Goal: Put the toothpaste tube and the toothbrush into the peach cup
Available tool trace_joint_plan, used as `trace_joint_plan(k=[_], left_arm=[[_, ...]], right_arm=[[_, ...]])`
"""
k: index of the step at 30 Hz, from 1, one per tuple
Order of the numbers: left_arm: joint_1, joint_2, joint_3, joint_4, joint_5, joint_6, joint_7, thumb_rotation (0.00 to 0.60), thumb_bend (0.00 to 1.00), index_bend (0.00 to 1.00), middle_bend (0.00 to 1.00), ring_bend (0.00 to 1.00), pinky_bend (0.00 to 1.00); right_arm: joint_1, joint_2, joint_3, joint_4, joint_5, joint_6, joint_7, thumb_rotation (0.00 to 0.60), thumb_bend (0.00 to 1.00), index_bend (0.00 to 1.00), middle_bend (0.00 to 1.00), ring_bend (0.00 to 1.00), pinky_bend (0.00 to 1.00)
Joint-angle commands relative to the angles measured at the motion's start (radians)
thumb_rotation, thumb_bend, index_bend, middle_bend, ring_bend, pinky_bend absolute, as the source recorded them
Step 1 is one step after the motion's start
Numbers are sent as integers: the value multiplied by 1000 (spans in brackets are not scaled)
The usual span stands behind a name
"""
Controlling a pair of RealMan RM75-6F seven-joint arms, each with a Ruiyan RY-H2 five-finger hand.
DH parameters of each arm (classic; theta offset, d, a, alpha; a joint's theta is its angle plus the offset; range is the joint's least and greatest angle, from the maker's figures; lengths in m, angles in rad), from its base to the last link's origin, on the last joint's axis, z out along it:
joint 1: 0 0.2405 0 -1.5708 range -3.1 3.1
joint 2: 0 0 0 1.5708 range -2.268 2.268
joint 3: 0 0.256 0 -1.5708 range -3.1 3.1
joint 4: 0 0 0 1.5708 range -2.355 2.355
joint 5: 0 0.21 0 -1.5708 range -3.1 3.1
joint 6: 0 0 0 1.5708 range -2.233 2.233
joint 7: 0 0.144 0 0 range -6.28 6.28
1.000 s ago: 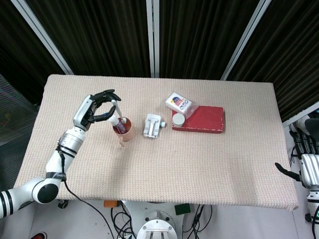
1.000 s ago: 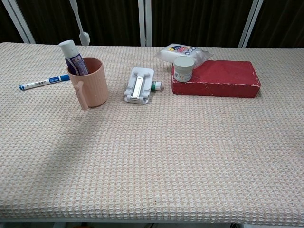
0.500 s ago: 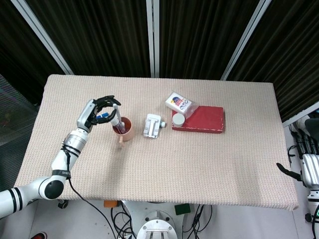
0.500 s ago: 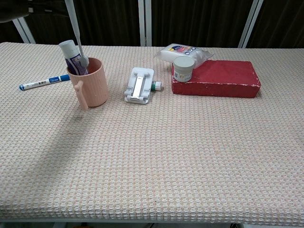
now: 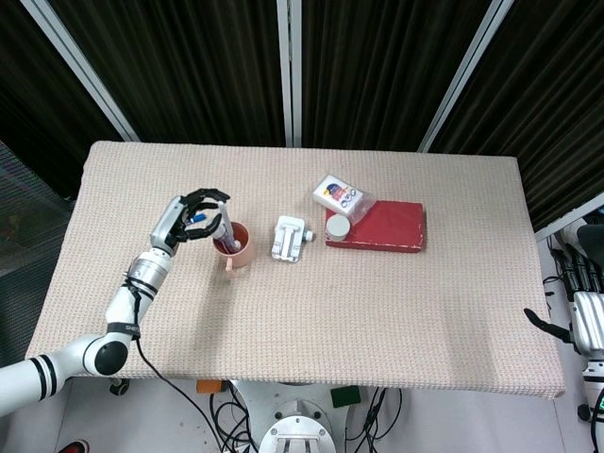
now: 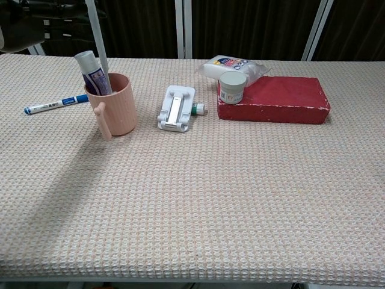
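Now toothbrush [image 6: 100, 45] lower, seemingly inside peach cup [image 6: 114, 111]

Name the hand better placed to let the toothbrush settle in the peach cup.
Left. The left hand holds the toothbrush with its lower end inside the peach cup, beside the toothpaste tube. The right hand hangs off the table's far edge.

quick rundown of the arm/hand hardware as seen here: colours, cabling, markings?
Left arm: white and silver-grey segments with black bands at the joints, and a black cable running along the forearm. Left hand: silver-grey back with black fingers. Right hand, at the frame edge: silver-grey body, black fingers. Any markings are too small to read.
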Motion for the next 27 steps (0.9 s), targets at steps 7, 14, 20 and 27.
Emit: trace_joint_plan(k=[7,14,20,27], left_arm=[[48,-6,14,12,128,60,-94,600,338,85,189,76,217],[156,77,71,-45,331,284,-19,600,284,105,131,74,219],[338,166,223,14,455,530,387,600,284,117,124,74,215],[515,201,368,49,420,657,937,287,71,107,64,26,198]], right_arm=[[-2,-5,5,0,5,9,-7,600,343,0,0,0,0],[-6,-5,-3,14,-8,10,0,600,343,0,0,0,0],[-16,-30,-10,79,-11,23,22,600,333,0,0,0,0],[-33,-98,-10,213,-8,56,5,600,280,0,0,0,0]])
